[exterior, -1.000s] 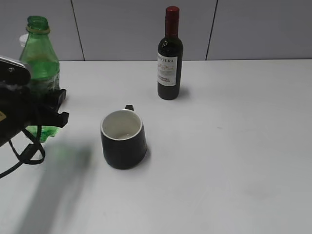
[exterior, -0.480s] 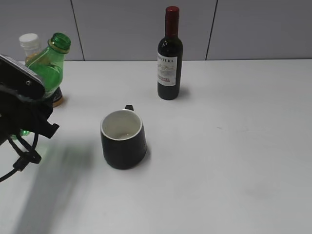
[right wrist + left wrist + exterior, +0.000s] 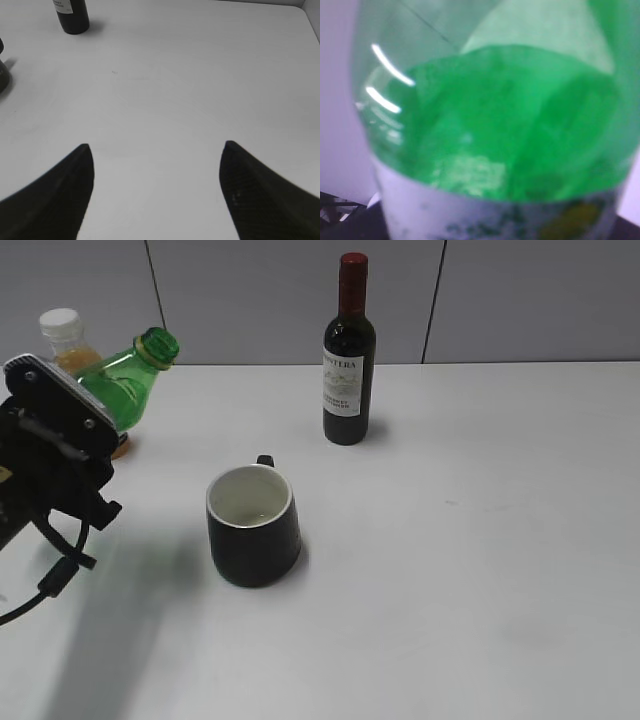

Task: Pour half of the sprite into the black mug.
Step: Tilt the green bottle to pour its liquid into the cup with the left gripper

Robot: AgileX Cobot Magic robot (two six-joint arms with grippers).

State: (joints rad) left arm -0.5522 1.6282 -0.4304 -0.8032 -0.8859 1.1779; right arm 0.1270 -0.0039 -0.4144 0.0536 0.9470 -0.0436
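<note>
The sprite (image 3: 125, 378), a green capless bottle, is held in the air at the far left, tilted with its mouth pointing right and upward. My left gripper (image 3: 75, 435) is shut on its lower body, which hides the fingertips. The bottle fills the left wrist view (image 3: 510, 125), with its label along the bottom. The black mug (image 3: 253, 525) stands upright to the lower right of the bottle's mouth, apart from it, white inside. Its edge shows at the left of the right wrist view (image 3: 3, 75). My right gripper (image 3: 156, 150) is open and empty over bare table.
A dark wine bottle (image 3: 349, 355) with a red cap stands behind the mug near the wall; its base shows in the right wrist view (image 3: 72, 17). An orange juice bottle (image 3: 68, 340) with a white cap stands at the back left behind the sprite.
My left gripper has tipped the sprite from upright to steeply tilted, its mouth swinging right toward the mug. The mug and wine bottle have not moved.
</note>
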